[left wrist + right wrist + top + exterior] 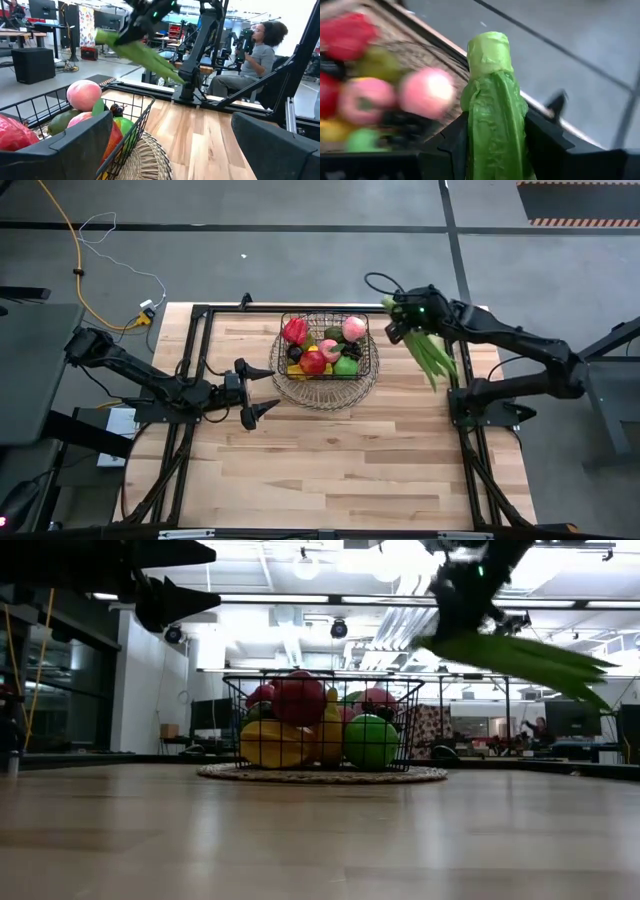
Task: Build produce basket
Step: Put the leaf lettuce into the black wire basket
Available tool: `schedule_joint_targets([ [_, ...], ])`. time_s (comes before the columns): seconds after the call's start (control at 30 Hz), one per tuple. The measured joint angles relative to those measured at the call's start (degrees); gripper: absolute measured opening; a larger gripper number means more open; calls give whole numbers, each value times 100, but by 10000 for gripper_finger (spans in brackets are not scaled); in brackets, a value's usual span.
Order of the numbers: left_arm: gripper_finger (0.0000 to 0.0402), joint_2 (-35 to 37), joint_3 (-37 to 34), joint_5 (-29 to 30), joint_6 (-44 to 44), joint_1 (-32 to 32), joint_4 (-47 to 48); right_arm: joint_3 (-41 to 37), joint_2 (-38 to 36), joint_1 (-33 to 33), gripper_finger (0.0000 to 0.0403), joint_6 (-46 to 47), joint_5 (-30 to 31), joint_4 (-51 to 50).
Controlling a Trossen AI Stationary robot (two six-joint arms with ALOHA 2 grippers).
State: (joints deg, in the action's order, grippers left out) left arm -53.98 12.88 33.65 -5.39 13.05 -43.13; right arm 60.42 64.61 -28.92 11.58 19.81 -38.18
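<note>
The dark wire basket point(372, 348) stands on a round woven mat at the table's far middle. It holds produce, among it a red pepper point(294, 331), a pink peach point(354, 328) and a green apple point(371, 741). My right gripper point(400, 320) hovers just right of the basket, shut on a long green husk point(432, 358). Left of the basket my left gripper point(268, 392) hangs open and level above the table, with nothing between its fingers. My right gripper pinches the husk near its blunt stub end point(490, 100) between its two fingers point(451, 142), which lie across it. The fingers come from the table's right, slanting down. The husk is lifted clear, and its leafy end point(560, 665) slopes down toward the table's right.
A black metal frame point(200, 330) runs along the table's far, left and right edges. Bare wood fills the near half point(330, 470). A person point(257, 52) sits beyond the table's right side.
</note>
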Motion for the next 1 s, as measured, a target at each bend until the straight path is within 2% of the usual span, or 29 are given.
schedule_joint_targets([
  [0.2,395,0,1,2,-4,0,0,1152,697,979,154,-907,162,-42],
  [0.37,395,0,2,4,1,-4,2,2180,1698,1386,154,-1855,155,-60],
  [0.57,395,0,2,15,1,-6,2,3225,2967,1516,154,-2835,107,-62],
  [0.83,395,0,2,20,2,-6,2,4119,4310,1505,154,-3060,107,-62],
  [1.0,395,2,1,20,3,-6,2,4297,4790,1499,154,-3233,225,-62],
])
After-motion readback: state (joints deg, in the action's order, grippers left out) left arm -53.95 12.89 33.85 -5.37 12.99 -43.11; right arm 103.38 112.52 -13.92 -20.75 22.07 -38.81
